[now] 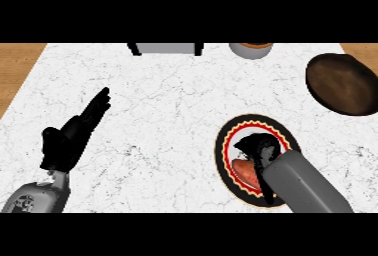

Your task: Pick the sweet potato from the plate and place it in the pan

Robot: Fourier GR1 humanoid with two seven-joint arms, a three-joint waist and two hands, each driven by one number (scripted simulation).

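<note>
A round plate [233, 134] with a black, red and yellow rim lies at the lower right of the white counter. On it lies the orange sweet potato [243, 170], partly covered. My right hand [260, 146] is down on the plate with its fingers curled over the sweet potato's upper end; how far they close round it is hidden. The dark brown pan [342, 83] sits at the far right, well apart from the plate. My left hand [72, 135] rests open at the left, fingers straight and pointing up and right, holding nothing.
At the counter's far edge stand a grey box-like appliance [167, 48] and a grey cup or pot [252, 50]. Wooden floor [16, 65] shows beyond the counter's left and right sides.
</note>
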